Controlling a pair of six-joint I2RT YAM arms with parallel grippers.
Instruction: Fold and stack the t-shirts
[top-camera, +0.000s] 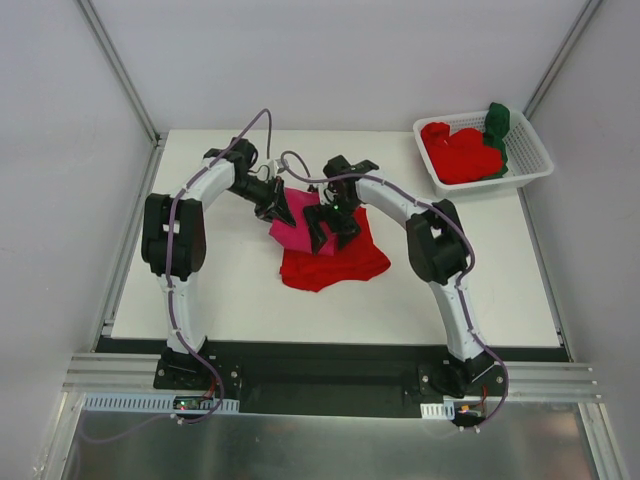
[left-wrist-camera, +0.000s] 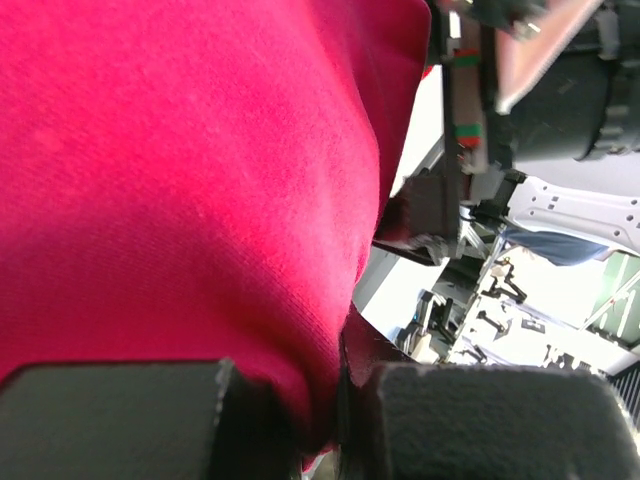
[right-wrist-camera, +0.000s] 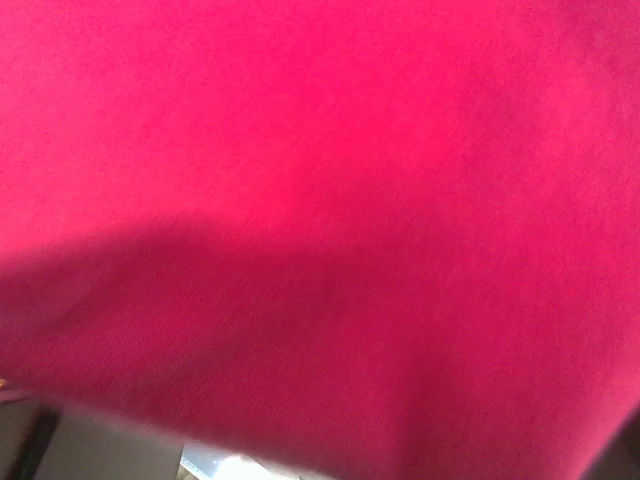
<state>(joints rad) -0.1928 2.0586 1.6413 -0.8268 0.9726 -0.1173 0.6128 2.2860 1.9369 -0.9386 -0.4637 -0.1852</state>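
Left pincer (left-wrist-camera: 330, 425) pinching magenta t-shirt (left-wrist-camera: 200, 180) edge, right pincer (top-camera: 325, 232) spread (cloth close before it)

1. Top view: bright, even light and a sharp picture; only faint soft shadows on the table (top-camera: 230, 290) near the jaws.
2. Left wrist view: the pink t-shirt (left-wrist-camera: 200, 200) just beyond the jaws is slightly soft; far behind, to their right, white glare.
3. Right wrist view: all blurred pink cloth, with a dark shadow band low down.
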